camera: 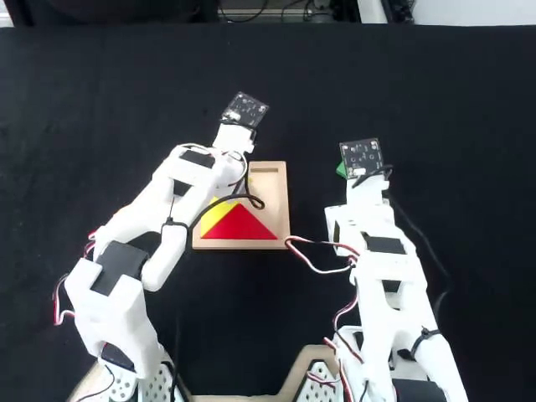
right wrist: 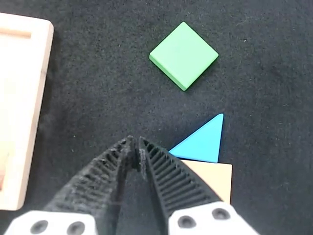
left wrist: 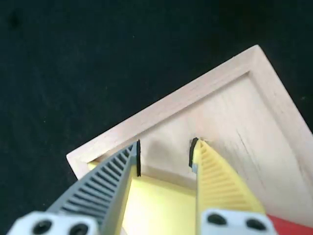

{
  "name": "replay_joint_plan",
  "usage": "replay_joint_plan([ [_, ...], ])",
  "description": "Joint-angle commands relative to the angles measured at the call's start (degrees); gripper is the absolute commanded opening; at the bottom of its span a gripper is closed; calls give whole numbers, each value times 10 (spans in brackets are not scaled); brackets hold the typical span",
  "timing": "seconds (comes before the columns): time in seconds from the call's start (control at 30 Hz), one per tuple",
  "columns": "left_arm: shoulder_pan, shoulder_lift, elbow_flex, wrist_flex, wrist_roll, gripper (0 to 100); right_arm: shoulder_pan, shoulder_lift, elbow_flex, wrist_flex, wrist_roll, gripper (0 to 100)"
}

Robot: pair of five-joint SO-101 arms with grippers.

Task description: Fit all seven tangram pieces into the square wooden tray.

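The square wooden tray (camera: 272,188) lies on the black cloth (camera: 126,100) between the two arms. A red triangle (camera: 240,224) sits along its near edge with a yellow triangle (camera: 213,213) touching it on the left arm's side. The far part of the floor shows bare wood where the arm does not cover it. By this count the job looks early, with two of the seven pieces seated. A green square (right wrist: 183,55), a blue triangle (right wrist: 203,142) and a pale orange piece (right wrist: 215,178) lie on the cloth off the tray's right side. The last two touch each other, and the green one sits apart from them. The left gripper (left wrist: 165,154) hangs inside the tray above the yellow triangle near a far corner, jaws spread and empty, since the piece runs wider than the gap. The right gripper (right wrist: 136,146) hovers over bare cloth between tray and loose pieces, jaws pressed together on nothing, just beside the blue triangle.
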Motion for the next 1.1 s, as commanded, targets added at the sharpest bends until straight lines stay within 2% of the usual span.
replay_joint_plan([
  [0.0,-11,-4,-32,50,-41,188,-8,-19,-22,-10,18,12],
  [0.27,-42,-4,-29,84,-57,188,-9,-19,-22,-10,18,12],
  [0.57,-43,-5,-33,112,-57,188,-9,-17,-23,-10,18,12],
  [0.8,-26,-106,-75,128,-38,190,-8,-19,-23,-10,18,12],
  [0.9,-36,-207,-131,223,-4,192,-4,-19,-23,-10,17,12],
  [1.07,-153,-410,-225,430,-2,193,-5,-20,-23,-10,17,12],
])
